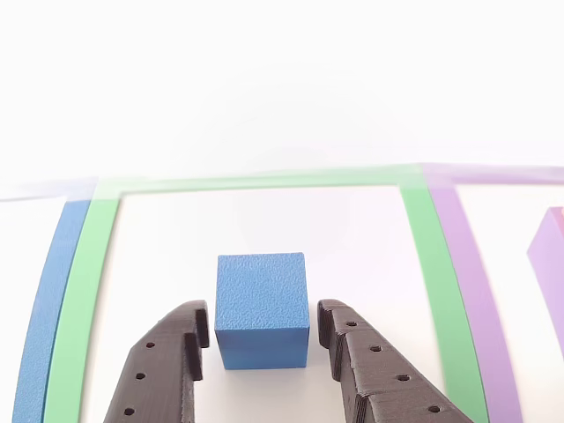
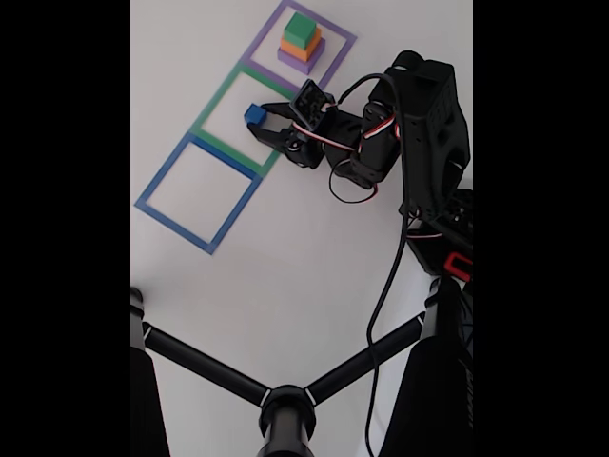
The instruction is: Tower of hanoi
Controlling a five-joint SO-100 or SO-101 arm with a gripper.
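Jaws: the gripper (image 1: 262, 339) is standing spread, one jaw on each side of the blue cube (image 1: 261, 308), narrow gaps showing.
Blue cube: sitting on the white surface (image 2: 285, 286) inside the green outline (image 1: 432, 264).
Stack: green block (image 2: 302, 29) is resting on orange block (image 2: 297, 49) on purple block (image 2: 314, 59), inside the purple outline (image 2: 339, 59).
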